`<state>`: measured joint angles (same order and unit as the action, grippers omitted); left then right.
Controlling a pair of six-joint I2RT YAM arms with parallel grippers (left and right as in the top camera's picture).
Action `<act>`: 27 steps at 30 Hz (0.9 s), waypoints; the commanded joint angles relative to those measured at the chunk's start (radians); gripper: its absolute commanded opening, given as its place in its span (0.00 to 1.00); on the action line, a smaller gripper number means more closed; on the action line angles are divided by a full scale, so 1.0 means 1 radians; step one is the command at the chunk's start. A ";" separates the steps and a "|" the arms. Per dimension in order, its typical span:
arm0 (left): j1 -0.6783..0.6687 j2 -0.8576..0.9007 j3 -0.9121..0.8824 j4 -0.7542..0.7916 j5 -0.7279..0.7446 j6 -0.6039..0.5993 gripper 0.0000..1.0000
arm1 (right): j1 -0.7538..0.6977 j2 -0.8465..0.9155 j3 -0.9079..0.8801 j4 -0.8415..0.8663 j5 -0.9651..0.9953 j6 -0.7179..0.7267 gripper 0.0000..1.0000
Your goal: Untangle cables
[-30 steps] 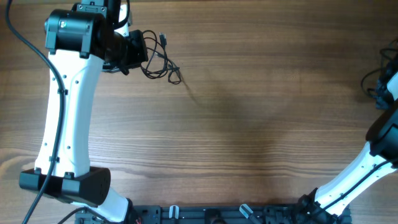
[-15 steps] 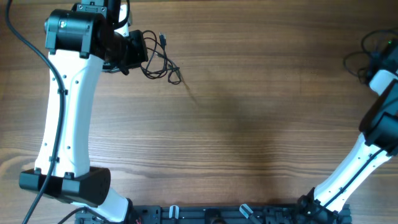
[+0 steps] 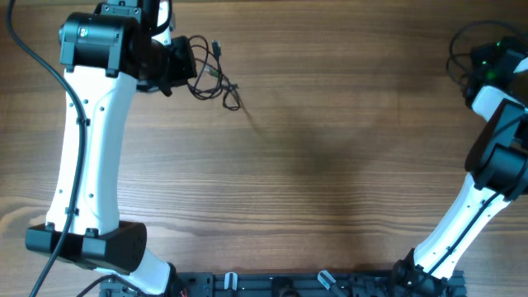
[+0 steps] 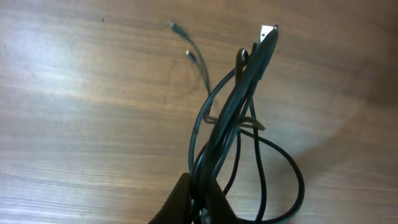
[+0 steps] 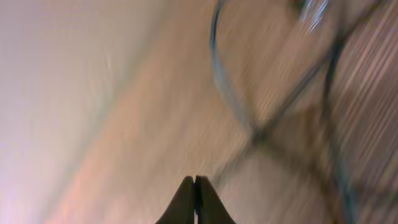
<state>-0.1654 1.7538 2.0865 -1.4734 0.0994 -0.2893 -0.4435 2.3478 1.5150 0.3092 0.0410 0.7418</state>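
A bundle of thin black cables [image 3: 213, 78] hangs over the far left of the table, with loops and small plugs trailing right. My left gripper [image 3: 175, 66] is shut on the cables [image 4: 239, 99] near the fingertips [image 4: 198, 186]. A silver USB plug [image 4: 267, 31] sticks out at the bundle's far end, and two small plugs [image 4: 180, 40] hang above the wood. My right gripper [image 5: 195, 180] is shut with nothing between its tips. Blurred thin dark strands [image 5: 230, 93] run ahead of it. In the overhead view the right wrist [image 3: 493, 64] sits at the far right corner.
Wooden table [image 3: 330, 165]. The left arm's white link [image 3: 87, 148] spans the left side and the right arm's white link [image 3: 462, 214] rises from the near right. A thin black loop [image 3: 456, 51] shows beside the right wrist. A dark rail [image 3: 289, 285] runs along the near edge.
The right arm has swung from the right edge toward the far right corner and is still blurred. The left gripper has shifted the cable bundle slightly.
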 commanded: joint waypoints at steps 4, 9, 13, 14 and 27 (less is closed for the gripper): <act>-0.001 -0.006 0.005 0.211 0.008 -0.084 0.04 | 0.088 -0.183 0.003 -0.167 -0.733 -0.383 0.04; -0.011 0.076 0.005 0.339 0.042 -0.112 0.04 | 0.209 -0.278 0.003 -0.164 -0.977 -0.356 0.04; -0.094 0.213 0.005 0.402 0.152 -0.112 0.04 | 0.343 -0.377 0.003 -0.198 -0.981 -0.357 0.04; -0.115 0.234 0.005 0.409 0.158 -0.112 0.04 | 0.359 -0.393 0.003 -0.197 -0.970 -0.357 0.04; -0.322 0.497 0.005 0.524 -0.034 -0.110 0.04 | 0.413 -0.513 0.003 -0.311 -0.925 -0.400 0.04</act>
<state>-0.5220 2.2543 2.0853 -0.9852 0.1234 -0.3950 -0.0326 1.8568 1.5093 0.0414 -0.8886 0.3862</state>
